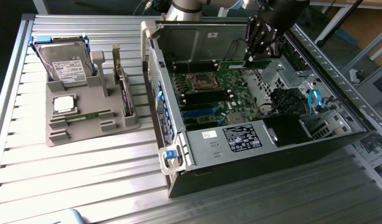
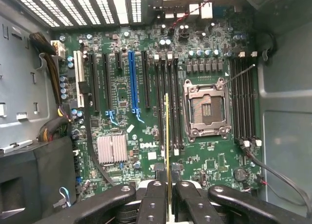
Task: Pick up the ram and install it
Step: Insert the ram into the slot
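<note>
Black claw [image 2: 169, 187], closed narrow, pinches the ram [image 2: 167, 136] edge-on. The stick hangs over the memory slots [image 2: 176, 97] beside the empty CPU socket [image 2: 204, 107]. Seating it well likely means keeping it parallel to one slot — notch matched, pressure even.

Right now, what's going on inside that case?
The gripper is shut on the ram, holding it on edge inside the open computer case, over the memory slots beside the empty processor socket. It isn't seated yet. The hard drive and processor chip sit on the grey tray at the exterior view's left.
</note>
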### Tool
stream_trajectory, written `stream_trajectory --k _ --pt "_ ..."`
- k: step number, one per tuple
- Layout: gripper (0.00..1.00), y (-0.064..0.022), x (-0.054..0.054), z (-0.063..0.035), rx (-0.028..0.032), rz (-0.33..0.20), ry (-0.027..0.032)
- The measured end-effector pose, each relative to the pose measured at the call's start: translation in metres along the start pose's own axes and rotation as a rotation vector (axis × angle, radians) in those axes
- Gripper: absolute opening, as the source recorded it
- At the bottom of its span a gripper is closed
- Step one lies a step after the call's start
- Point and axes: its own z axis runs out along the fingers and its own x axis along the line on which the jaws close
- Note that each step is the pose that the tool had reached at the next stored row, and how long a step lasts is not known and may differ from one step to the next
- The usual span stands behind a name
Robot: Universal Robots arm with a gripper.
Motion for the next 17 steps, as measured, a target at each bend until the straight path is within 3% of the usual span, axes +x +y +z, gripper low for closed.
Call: stream_trajectory --k 17 --pt "0.14 -0.0002 0.0006 0.0098 0.0000 0.000 -0.0002"
